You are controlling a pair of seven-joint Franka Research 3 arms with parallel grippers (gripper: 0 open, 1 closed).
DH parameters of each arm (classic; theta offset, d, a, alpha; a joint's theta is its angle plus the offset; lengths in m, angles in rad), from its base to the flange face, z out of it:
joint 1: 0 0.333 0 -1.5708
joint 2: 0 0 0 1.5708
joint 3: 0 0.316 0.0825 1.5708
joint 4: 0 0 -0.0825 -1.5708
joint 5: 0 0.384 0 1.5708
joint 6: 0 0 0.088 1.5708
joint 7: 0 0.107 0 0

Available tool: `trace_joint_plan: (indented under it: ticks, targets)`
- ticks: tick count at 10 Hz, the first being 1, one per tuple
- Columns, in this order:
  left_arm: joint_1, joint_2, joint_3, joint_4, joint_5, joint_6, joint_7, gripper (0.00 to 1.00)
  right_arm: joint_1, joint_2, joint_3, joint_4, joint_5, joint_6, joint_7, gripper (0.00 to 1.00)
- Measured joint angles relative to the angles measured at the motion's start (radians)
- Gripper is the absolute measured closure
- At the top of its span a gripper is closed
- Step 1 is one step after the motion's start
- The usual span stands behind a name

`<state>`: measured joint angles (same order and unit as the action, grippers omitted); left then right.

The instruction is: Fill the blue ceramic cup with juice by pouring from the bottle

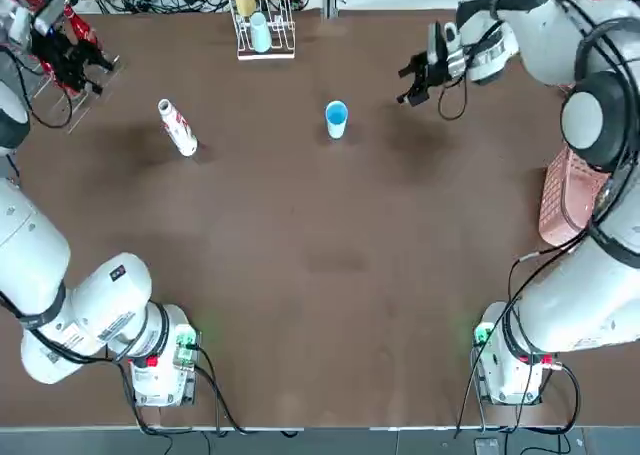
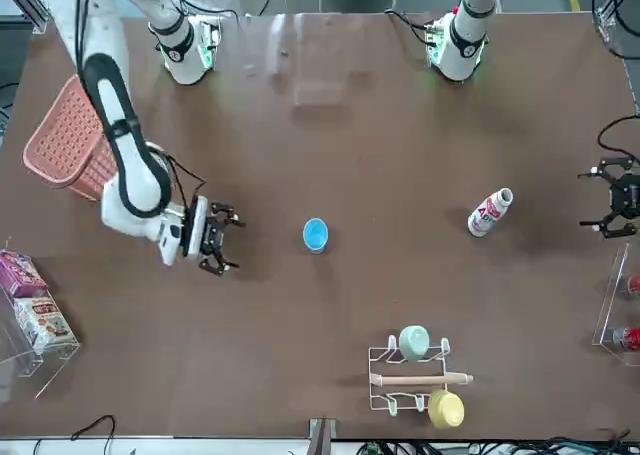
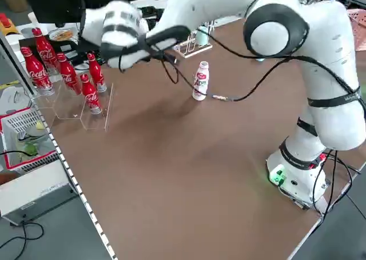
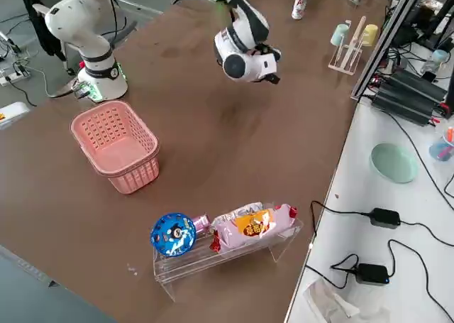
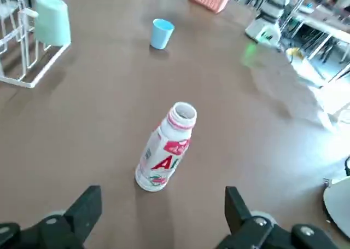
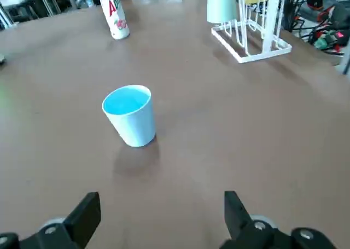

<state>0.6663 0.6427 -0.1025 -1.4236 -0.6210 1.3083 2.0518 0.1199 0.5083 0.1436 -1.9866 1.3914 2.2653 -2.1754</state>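
Bottle (image 1: 177,127): stands upright on the table (image 1: 330,265), nearer the left gripper
Blue cup (image 1: 336,119): stands upright between bottle and right gripper
Left gripper (image 5: 163,210): hovers beside bottle, jaws wide apart, holding nothing
Right gripper (image 6: 163,213): hovers beside cup, jaws wide apart, holding nothing

Brown Table Hosts Bottle, Cup and Rack

The brown table (image 1: 330,305) bears the blue cup (image 1: 336,119), upright, well apart from the white bottle (image 1: 178,127) with its red-pink label, also upright. A white wire rack (image 1: 264,23) stands near the far edge. A pink basket (image 4: 117,145) sits toward the robot's right side, and a clear stand (image 4: 220,255) holding snack packets rests beyond it. Another clear stand (image 3: 74,106), with red bottles, is at the left side.
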Motion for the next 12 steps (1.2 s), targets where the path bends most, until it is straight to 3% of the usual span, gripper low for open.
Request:
trace_joint_plan:
  ticks: [2, 4, 9, 12]
  targets:
    - [0.025, 0.071, -0.001, -0.037, -0.035, -0.018, 0.117, 0.00, 0.088, 0.059, 0.005, -0.006, 0.134, 0.027, -0.096, 0.00]
    - [0.027, 0.138, -0.007, -0.060, -0.080, -0.032, 0.203, 0.00, 0.142, 0.082, 0.005, -0.008, 0.152, 0.053, -0.106, 0.00]
    - [0.014, 0.242, -0.034, -0.098, -0.179, -0.026, 0.317, 0.01, 0.182, 0.110, 0.003, -0.004, 0.300, 0.081, -0.229, 0.00]
    - [0.013, 0.266, -0.073, -0.137, -0.216, 0.004, 0.319, 0.01, 0.194, 0.135, 0.002, 0.028, 0.335, 0.105, -0.252, 0.00]
